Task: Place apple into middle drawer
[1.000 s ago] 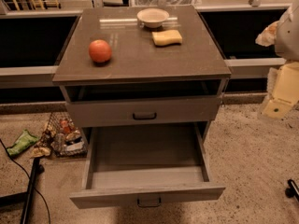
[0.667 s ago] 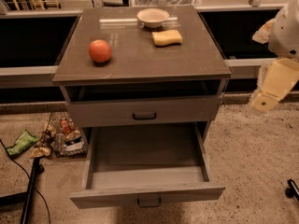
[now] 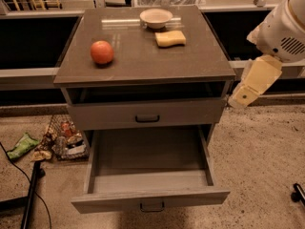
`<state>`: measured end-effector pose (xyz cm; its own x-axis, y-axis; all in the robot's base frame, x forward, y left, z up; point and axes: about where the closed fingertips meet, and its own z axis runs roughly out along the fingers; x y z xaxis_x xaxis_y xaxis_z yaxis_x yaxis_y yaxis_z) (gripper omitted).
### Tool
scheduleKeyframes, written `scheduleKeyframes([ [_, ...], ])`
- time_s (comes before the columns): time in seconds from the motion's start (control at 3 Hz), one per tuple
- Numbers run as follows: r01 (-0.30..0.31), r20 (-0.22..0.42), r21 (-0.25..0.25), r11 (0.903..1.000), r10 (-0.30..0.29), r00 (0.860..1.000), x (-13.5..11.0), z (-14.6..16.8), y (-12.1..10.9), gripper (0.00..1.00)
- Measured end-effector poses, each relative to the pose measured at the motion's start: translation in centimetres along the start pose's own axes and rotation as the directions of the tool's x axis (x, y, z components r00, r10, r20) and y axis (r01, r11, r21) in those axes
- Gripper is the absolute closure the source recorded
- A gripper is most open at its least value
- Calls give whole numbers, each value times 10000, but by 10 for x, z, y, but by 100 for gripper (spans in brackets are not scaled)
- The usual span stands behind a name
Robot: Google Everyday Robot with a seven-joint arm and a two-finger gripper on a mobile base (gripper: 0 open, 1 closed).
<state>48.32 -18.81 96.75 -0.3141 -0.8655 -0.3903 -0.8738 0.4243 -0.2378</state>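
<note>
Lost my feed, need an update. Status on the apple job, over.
Gripper right of cabinet, away from apple. Apple on cabinet top, left side. Middle drawer open, empty. Bowl, sponge apart from apple.

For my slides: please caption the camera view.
Apple sits on the cabinet; the lower drawer is open; the hand hangs right of the cabinet.

The end effector hung just right of the front corner of the table, and its arm above it was cut off by the right edge. Left of it, the dark slot under the top hid its inside. Far to its lower left, what lay in the basket (a jumble of colours) was too small to tell. Below it, a dark wheel-like thing ran off the edge.
</note>
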Motion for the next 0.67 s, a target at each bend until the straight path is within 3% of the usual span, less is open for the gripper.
scheduleKeyframes([
  [0.33, 290, 579, -65, 9996, -286, 9979, -39, 25, -21, 0],
  [0.67, 389, 1650, -271, 9989, -339, 9857, -94, 56, -44, 0],
])
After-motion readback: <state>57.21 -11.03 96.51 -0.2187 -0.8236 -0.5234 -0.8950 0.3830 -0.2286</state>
